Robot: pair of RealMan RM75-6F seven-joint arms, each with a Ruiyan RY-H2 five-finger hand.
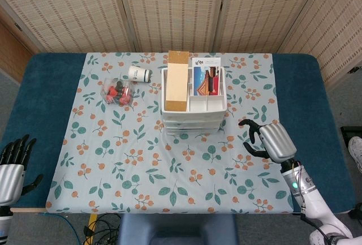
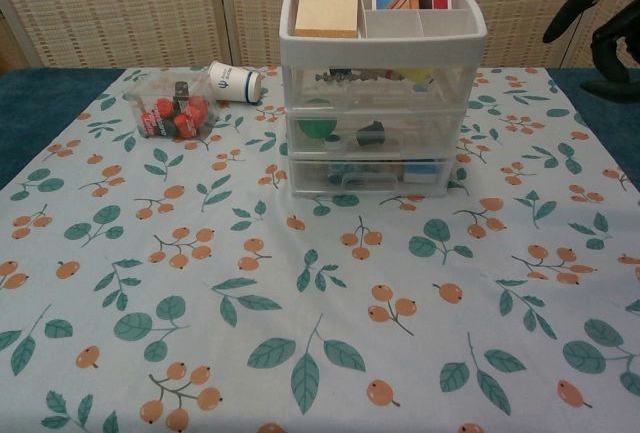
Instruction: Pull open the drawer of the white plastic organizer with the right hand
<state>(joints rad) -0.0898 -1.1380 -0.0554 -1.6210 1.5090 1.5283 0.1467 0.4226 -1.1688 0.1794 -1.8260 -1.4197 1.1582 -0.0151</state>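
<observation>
The white plastic organizer stands at the table's middle back, three clear drawers stacked, all pushed in. Its top tray holds a tan box and cards. My right hand hovers over the cloth to the right of the organizer, fingers spread and slightly curled toward it, holding nothing and clear of the drawers. My left hand hangs off the table's front left corner, fingers apart and empty; the chest view does not show it.
A clear plastic box of red items and a white cup on its side lie left of the organizer. The floral cloth covers a blue table, with screens behind.
</observation>
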